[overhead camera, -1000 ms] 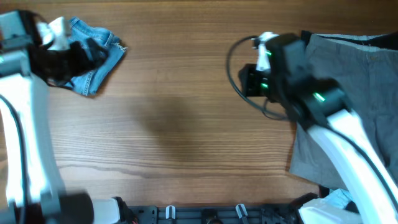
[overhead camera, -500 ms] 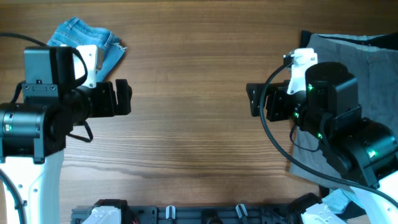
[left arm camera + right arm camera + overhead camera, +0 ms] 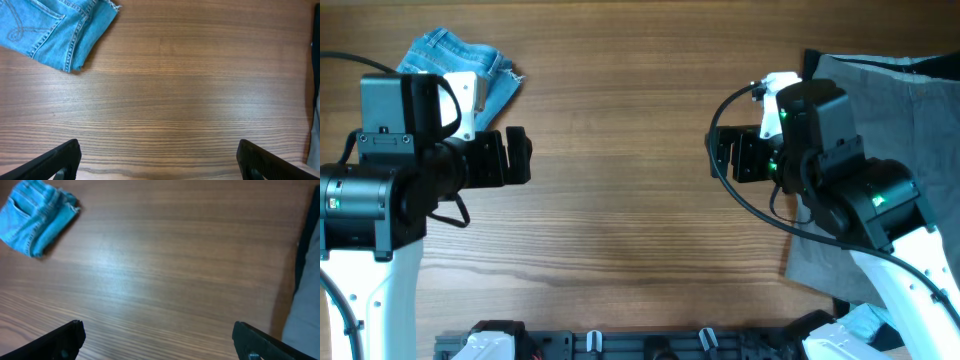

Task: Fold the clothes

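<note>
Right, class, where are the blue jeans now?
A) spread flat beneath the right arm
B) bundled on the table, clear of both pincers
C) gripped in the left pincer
B: the jeans lie bundled on the table; the left pincer and right pincer are open, empty.

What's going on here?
Nothing is being handled right now. The light-blue denim jeans lie in a compact folded bundle near one corner of the wooden table. The left gripper and right gripper hover open and empty over bare wood. A grey garment lies at the table's opposite end.
</note>
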Controlling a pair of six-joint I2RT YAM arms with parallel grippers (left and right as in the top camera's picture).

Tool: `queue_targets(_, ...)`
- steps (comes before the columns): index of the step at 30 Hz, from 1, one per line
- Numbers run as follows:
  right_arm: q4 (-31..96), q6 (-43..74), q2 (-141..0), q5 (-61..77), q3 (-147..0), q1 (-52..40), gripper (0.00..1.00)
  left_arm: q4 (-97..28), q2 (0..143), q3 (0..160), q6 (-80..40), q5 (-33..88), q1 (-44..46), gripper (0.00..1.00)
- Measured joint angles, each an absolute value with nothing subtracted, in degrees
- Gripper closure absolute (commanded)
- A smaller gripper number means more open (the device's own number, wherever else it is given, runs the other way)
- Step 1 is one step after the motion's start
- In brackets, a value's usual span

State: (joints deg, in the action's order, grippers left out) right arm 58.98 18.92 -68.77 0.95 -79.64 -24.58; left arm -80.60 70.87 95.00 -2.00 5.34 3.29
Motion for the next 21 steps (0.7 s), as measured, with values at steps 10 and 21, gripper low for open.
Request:
queue_targets(10,41.85,7.03,-51.11,-3.81,-73.84,-23.16,0.0,-80.62,70.91,95.0,-2.0,5.19,3.29,0.0)
queue_targets(21,37.69,-1.52,-25.89,4.8,-49.32,-4.34,0.0,-80.6,70.91,95.0,-2.0,4.93,3.29,0.0)
